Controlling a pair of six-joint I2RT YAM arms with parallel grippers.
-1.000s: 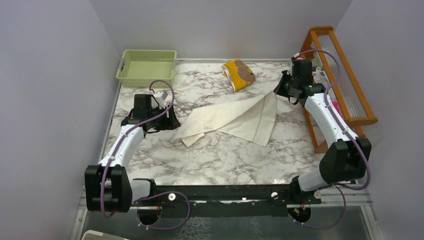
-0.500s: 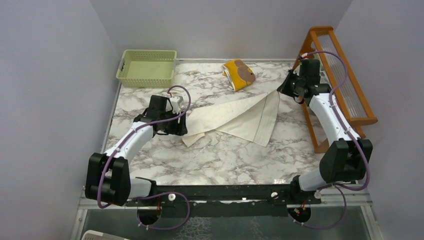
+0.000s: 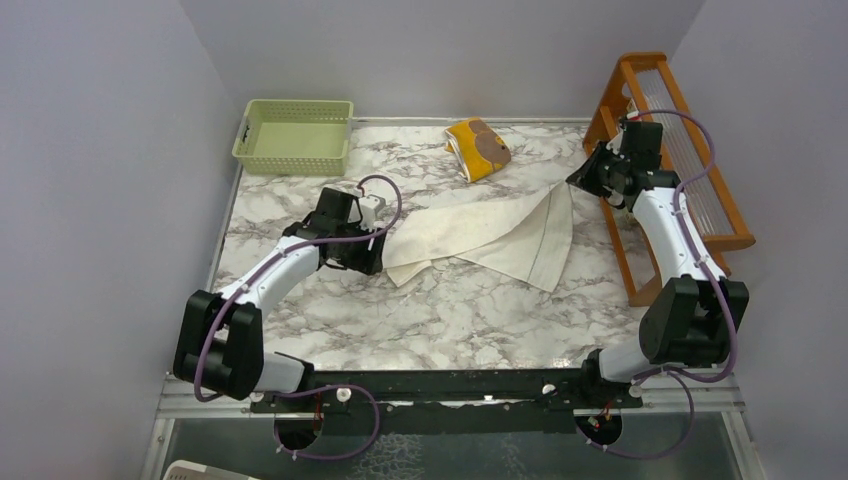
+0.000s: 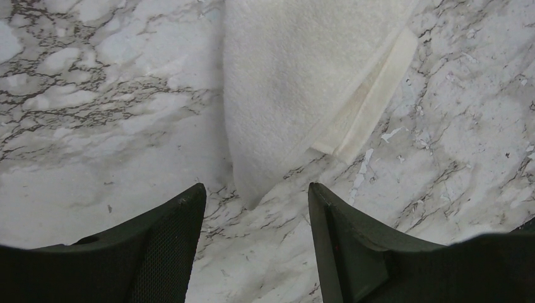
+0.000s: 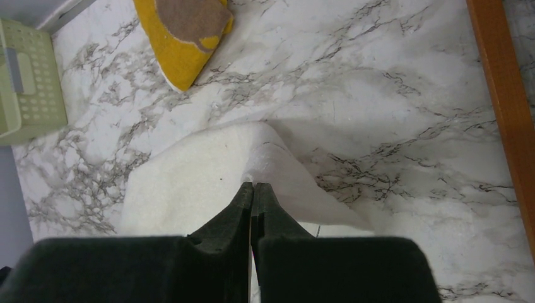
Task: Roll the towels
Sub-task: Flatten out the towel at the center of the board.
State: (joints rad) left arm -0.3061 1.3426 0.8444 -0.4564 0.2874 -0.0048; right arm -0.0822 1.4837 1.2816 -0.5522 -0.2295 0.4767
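The cream-white towel [image 3: 480,232] lies spread and folded in the middle of the marble table; it also shows in the left wrist view [image 4: 296,82] and the right wrist view [image 5: 195,177]. My right gripper [image 3: 592,176] is shut on its far right corner and holds that corner lifted [image 5: 252,186]. My left gripper [image 3: 382,256] is open just short of the towel's near left corner [image 4: 255,192], jaws wide apart and empty. The mustard-yellow towel with a brown patch [image 3: 477,148] lies folded at the back [image 5: 186,35].
A pale green basket [image 3: 294,135] stands at the back left [image 5: 28,76]. A wooden rack [image 3: 680,160] stands along the right edge, close beside my right arm [image 5: 505,101]. Grey walls close in on both sides.
My right gripper has pulled the towel's corner to the right, toward the rack, dragging the towel along. My left gripper has moved right, following the towel's left corner.
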